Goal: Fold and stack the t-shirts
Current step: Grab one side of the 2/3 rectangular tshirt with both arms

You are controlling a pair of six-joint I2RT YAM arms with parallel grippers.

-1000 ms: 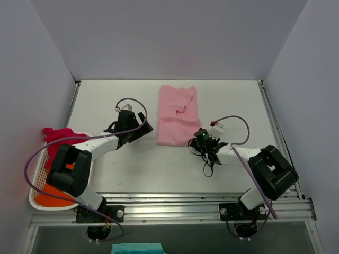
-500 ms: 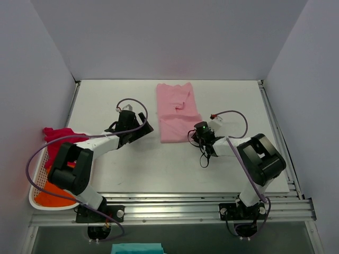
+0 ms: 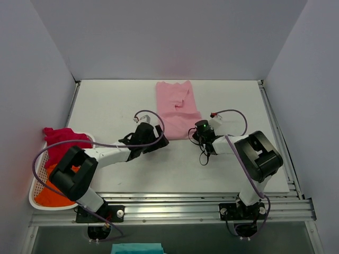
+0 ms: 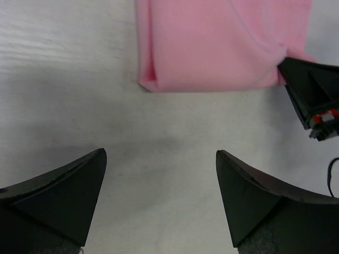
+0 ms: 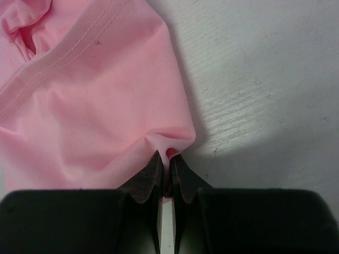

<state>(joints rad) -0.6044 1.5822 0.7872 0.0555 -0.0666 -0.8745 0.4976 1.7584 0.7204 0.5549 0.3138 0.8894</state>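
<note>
- Magenta-red t-shirt and orange t-shirt lie heaped in the white basket at the table's near-left corner.
- Left gripper, fingers spread wide and empty, hovers just short of the pink t-shirt, facing its near-left corner.
- That shirt lies folded mid-table, long axis running near edge to far edge.
- Right gripper is clenched on its near-right corner.
</note>
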